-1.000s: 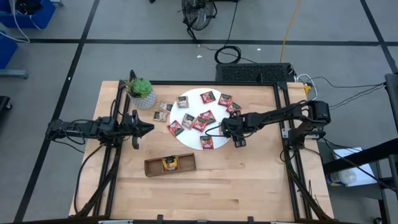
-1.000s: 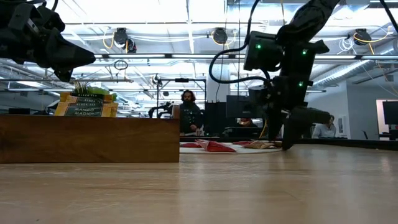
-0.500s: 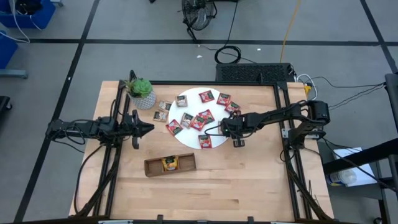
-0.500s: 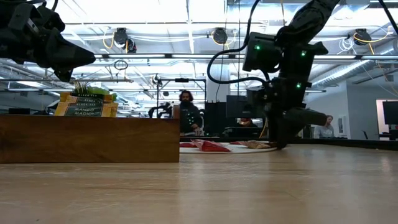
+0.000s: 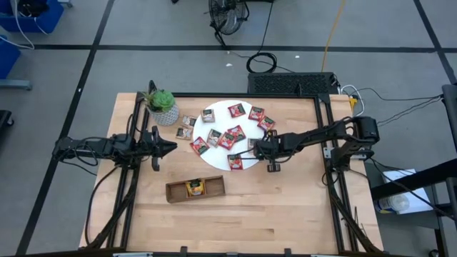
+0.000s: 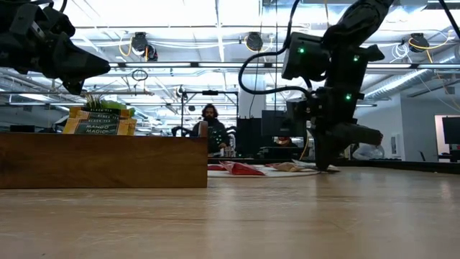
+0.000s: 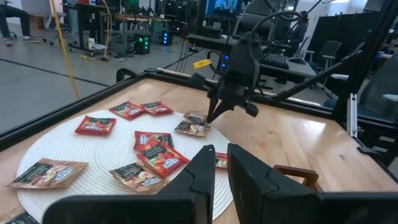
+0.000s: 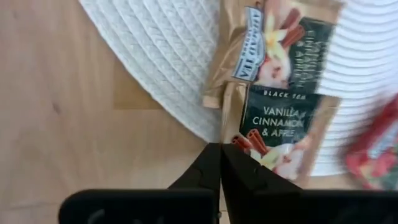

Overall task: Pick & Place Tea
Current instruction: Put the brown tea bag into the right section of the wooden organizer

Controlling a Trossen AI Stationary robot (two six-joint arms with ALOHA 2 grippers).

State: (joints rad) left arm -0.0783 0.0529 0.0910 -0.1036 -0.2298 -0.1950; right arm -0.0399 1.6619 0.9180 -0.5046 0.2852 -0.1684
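Several red tea sachets lie flat on a white woven disc. Two grey-brown sachets lie at the disc's right rim, one overlapped by the other. My right gripper points steeply down at that rim and is shut at the corner of the nearer brown sachet. My left gripper hovers level over the table's left, left of the disc, fingers almost together and holding nothing. My right gripper meets the brown sachet at its corner, at the disc's right rim. The fingers come slanting from above and the table's right. They hide whether the corner is pinched between them. The sachet lies flat on the disc, its outer end over the wood.
A long wooden tray with a yellow sachet in its middle compartment lies near the front left. A potted plant stands at the far left. A few loose sachets lie between plant and disc. Bare wood fills the near half.
My right gripper has shut its fingers from wide open at the disc's right rim, staying low over the same spot.
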